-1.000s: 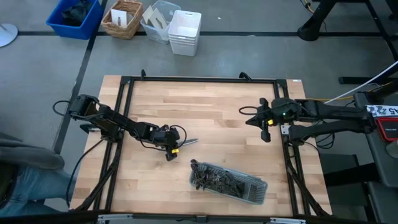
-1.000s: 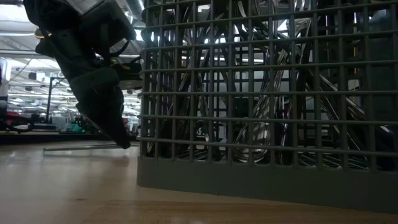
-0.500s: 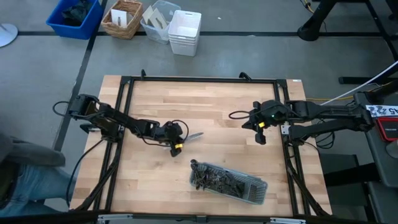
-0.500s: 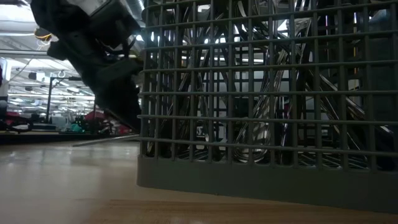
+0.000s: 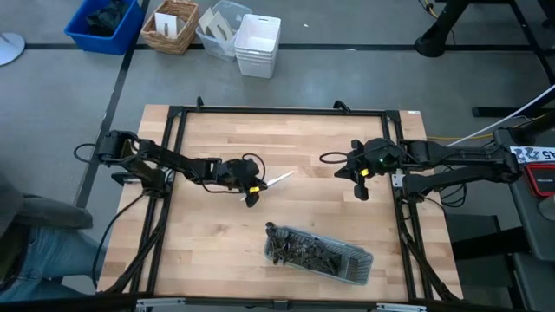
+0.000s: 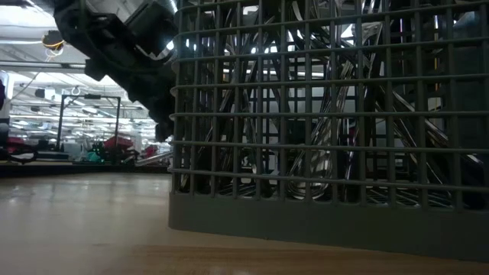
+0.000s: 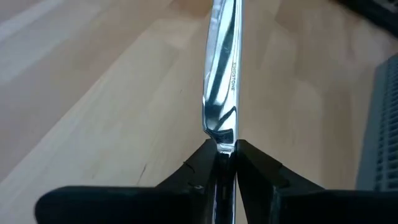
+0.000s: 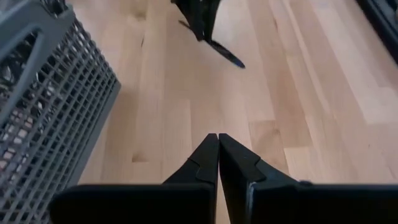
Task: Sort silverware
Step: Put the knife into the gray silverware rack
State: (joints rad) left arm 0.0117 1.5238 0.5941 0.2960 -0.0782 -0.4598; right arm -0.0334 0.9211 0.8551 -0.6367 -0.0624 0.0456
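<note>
My left gripper [image 5: 257,187] is over the middle of the wooden table, shut on a shiny table knife [image 5: 277,179] whose free end points toward the far right. In the left wrist view the knife [image 7: 224,68] runs straight out from the fingers. My right gripper [image 5: 359,192] hovers shut and empty near the right edge. A long grey mesh tray [image 5: 357,263] lies near the front edge, with the rest of the silverware [image 5: 303,250] heaped inside it. In the low view the tray [image 6: 328,221] fills the right side. My left gripper pinches the knife between its two fingers on the handle just behind the blade; the handle's end shows beyond the fingers on the other side. The fingers slant down from the table's left and lie along the knife. The knife is clear of the table, its narrow edges against the fingers.
Bare wood lies between the two grippers and left of the tray. A black frame rail [image 5: 277,110] runs round the table. Beyond the far edge stand a blue bin [image 5: 104,22], a wicker basket [image 5: 171,24] and a white bin [image 5: 257,43].
My left gripper has gone toward the far edge and a little right, rising and tipping up. The knife, low over the table before, is now lifted clear, its free end swung toward the far right. My right gripper has drifted slightly toward the table's left.
</note>
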